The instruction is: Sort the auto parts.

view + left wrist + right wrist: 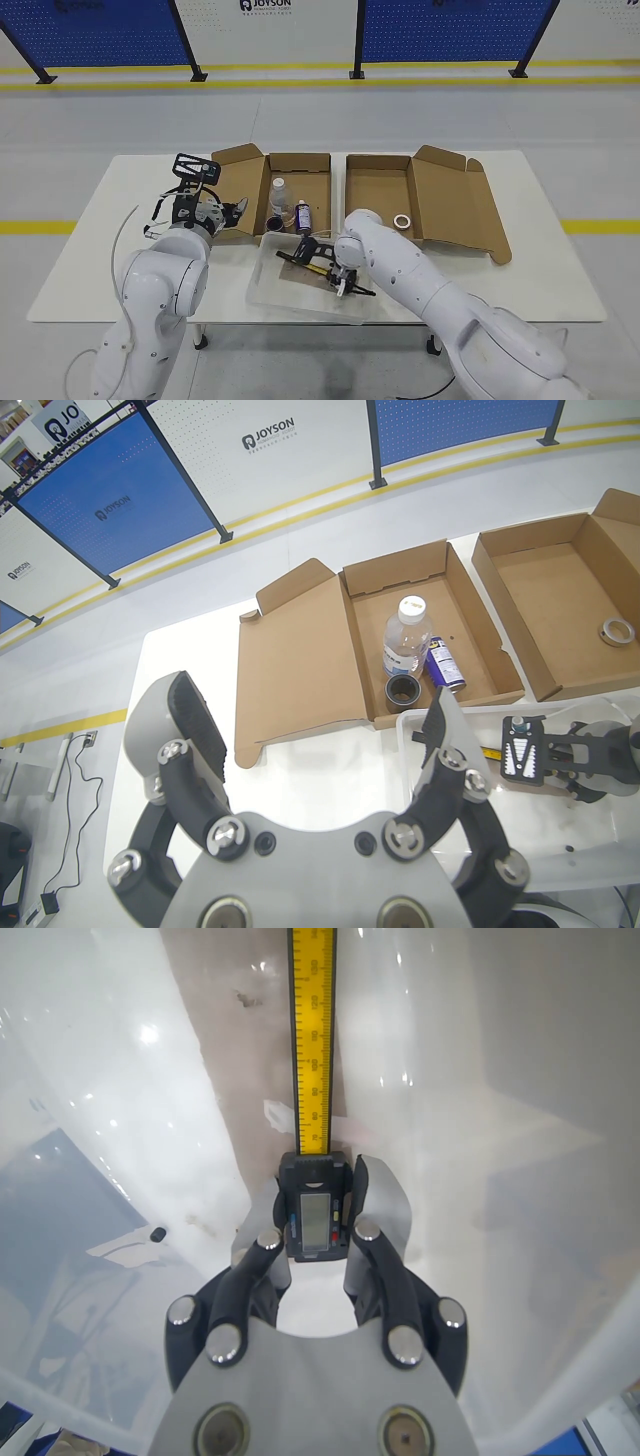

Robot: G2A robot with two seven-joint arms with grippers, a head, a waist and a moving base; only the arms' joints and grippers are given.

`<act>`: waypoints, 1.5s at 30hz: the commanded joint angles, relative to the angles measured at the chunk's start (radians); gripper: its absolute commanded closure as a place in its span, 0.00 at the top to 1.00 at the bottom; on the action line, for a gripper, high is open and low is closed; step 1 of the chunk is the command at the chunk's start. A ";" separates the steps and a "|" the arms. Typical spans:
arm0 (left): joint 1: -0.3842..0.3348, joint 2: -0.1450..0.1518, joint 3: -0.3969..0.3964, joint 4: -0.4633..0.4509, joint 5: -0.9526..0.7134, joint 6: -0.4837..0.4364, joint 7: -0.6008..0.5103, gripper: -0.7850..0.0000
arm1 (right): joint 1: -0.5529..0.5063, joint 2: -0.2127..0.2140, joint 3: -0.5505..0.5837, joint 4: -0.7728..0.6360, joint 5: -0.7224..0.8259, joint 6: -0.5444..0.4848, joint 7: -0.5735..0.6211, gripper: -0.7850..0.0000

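Right claw: closed on the digital caliper, one finger against each side of the black display housing; the yellow scale runs straight out ahead of the fingertips. The claw and caliper sit inside the clear bin; the bin walls rise on both sides of the claw; a small black piece lies on the bin floor just beside one finger, apart from it. Whether the caliper touches the bin floor cannot be told.

Left claw: spread wide, nothing between its fingers; it hangs above the counter, beside the bin's end wall. Directly ahead of the fingertips lies the opened lid flap of the left carton. Beyond the flap, in the carton's tray: a black sleeve nearest the claw, standing on end against the near wall; behind it a clear bottle standing upright, white cap on top; a blue spray can lying just beside the bottle. Farther out and to the side, the right carton stands next to the left carton, apart from it; a metal ring lies on its floor, well apart from both claws.
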 commanded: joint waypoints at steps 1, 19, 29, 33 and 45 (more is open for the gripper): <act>0.000 0.000 0.000 0.000 0.000 0.000 0.000 1.00 | 0.003 -0.002 0.001 0.007 0.002 -0.007 0.000 0.25; 0.000 0.000 0.000 0.000 0.000 0.000 0.000 1.00 | -0.028 0.033 0.069 -0.120 0.001 0.008 -0.026 0.00; 0.000 0.000 0.000 0.000 0.000 0.000 0.000 1.00 | -0.159 0.138 0.233 -0.428 -0.046 0.068 0.029 0.00; 0.000 0.000 0.000 0.000 0.000 0.000 0.000 1.00 | -0.250 0.187 0.342 -0.585 -0.056 0.080 0.036 0.00; 0.000 0.000 0.000 0.000 0.000 0.000 0.000 1.00 | -0.517 0.277 0.655 -0.895 0.047 0.070 -0.108 0.00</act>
